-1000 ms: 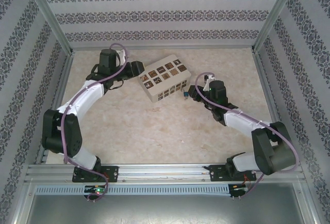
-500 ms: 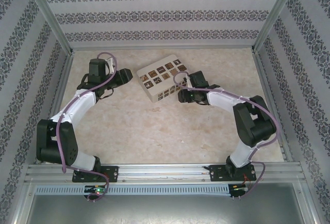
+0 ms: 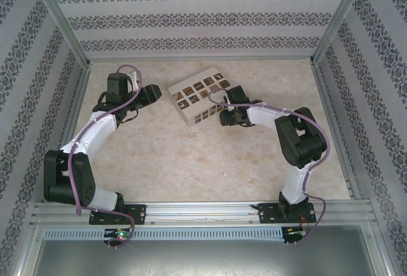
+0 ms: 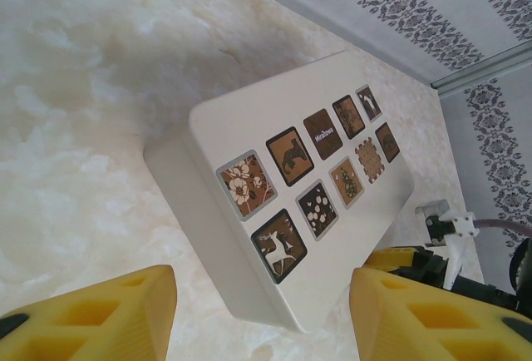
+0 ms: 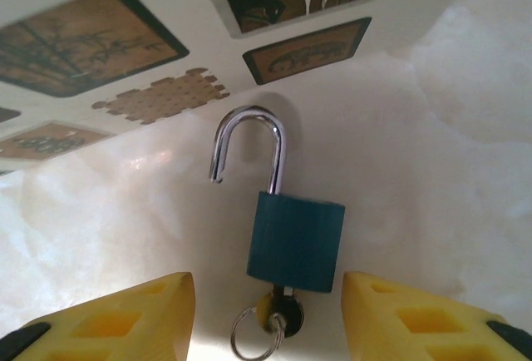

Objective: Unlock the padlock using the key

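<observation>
The pale marbled table [image 3: 191, 155] carries the cream box [image 3: 198, 95] with its dark picture tiles, set at an angle toward the far side. The left gripper [image 4: 262, 294] hangs off the box's left end, its yellow fingers part open with nothing between them. The right gripper [image 5: 266, 290] is low at the box's near right side, jaws likewise part open and empty, straddling the padlock [image 5: 296, 241]. The padlock lies flat on the table just beside the box wall. Its shackle [image 5: 278, 157] is already sprung, one leg seated in the blue body and the other hanging free, so the unlocking looks done. The sensible step is probably to close the right gripper at the padlock. The padlock's long axis runs from gripper to box, shackle toward the box and the key end, key in its slot, toward the wrist.
</observation>
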Controlling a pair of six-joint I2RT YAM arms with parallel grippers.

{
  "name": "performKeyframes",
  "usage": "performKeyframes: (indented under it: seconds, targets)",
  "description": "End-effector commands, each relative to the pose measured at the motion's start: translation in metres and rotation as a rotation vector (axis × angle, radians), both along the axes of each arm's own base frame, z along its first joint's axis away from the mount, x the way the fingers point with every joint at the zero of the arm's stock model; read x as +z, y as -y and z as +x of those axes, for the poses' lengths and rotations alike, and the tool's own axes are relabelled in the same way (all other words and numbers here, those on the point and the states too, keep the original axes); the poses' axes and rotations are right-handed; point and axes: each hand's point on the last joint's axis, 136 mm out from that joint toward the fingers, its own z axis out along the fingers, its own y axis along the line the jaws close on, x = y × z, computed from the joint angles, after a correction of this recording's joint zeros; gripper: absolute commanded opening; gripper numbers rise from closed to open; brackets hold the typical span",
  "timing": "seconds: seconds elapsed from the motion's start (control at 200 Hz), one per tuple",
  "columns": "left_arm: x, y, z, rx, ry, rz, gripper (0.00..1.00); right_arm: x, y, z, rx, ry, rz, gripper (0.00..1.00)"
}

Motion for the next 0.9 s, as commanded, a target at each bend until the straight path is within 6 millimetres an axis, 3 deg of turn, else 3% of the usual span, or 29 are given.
performKeyframes:
  seconds: [0.0, 0.36, 0.565, 0.724, 0.894]
  targets:
    - [0.008, -0.004, 0.0, 0.006, 0.027, -0.012, 0.57, -0.005, 0.002, 0.007, -0.006, -0.003, -0.028, 0.49]
    - [0.008, -0.009, -0.002, 0.016, 0.025, -0.003, 0.57, -0.02, 0.01, 0.003, -0.004, -0.03, -0.086, 0.34]
    - [0.009, -0.013, -0.001, 0.025, 0.029, 0.002, 0.57, -0.003, 0.015, -0.001, 0.003, 0.021, -0.12, 0.24]
    - [0.01, -0.017, -0.002, 0.033, 0.034, 0.004, 0.57, 0.016, 0.017, -0.021, 0.009, 0.051, -0.126, 0.23]
    - [0.011, -0.023, -0.001, 0.049, 0.043, -0.004, 0.58, 0.027, 0.015, -0.063, 0.029, 0.04, -0.12, 0.23]
